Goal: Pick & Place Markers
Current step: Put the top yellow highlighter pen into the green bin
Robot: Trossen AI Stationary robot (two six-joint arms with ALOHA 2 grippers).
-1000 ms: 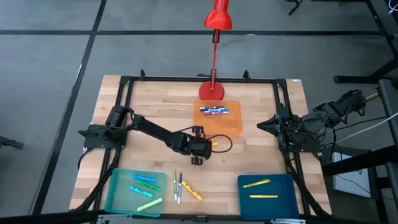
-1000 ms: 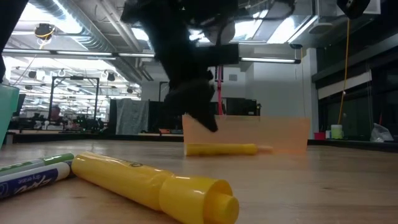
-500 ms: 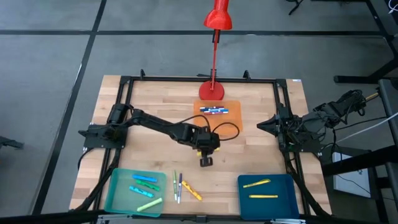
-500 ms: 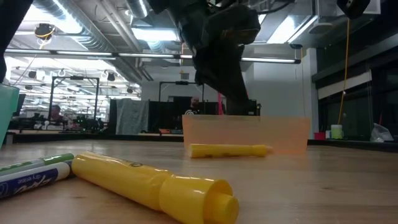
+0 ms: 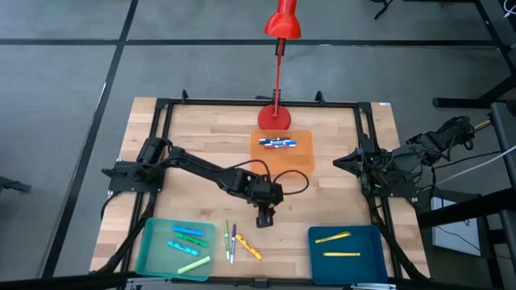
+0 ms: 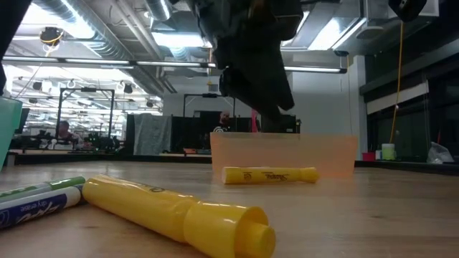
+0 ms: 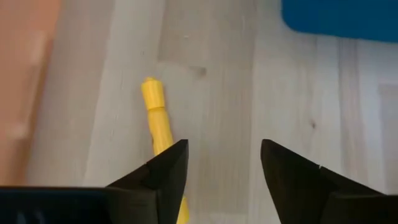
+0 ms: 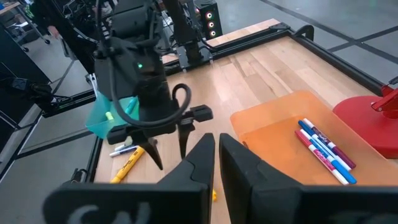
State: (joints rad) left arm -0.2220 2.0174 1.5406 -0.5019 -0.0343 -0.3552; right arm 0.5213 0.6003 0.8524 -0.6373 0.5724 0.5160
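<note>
At the centre of the high view, the left tool (image 5: 265, 217) hangs over the table (image 5: 339, 205) with its fingers spread wide, holding nothing. A yellow marker (image 7: 159, 124) lies on the wood just beside one finger, apparently not touching. The right tool (image 8: 217, 163), fingers together, waits at the right edge.

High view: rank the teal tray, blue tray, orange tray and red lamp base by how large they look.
1. Blue tray and teal tray: look alike, so unranked.
3. Orange tray: slightly smaller.
4. Red lamp base: clearly smallest.
</note>
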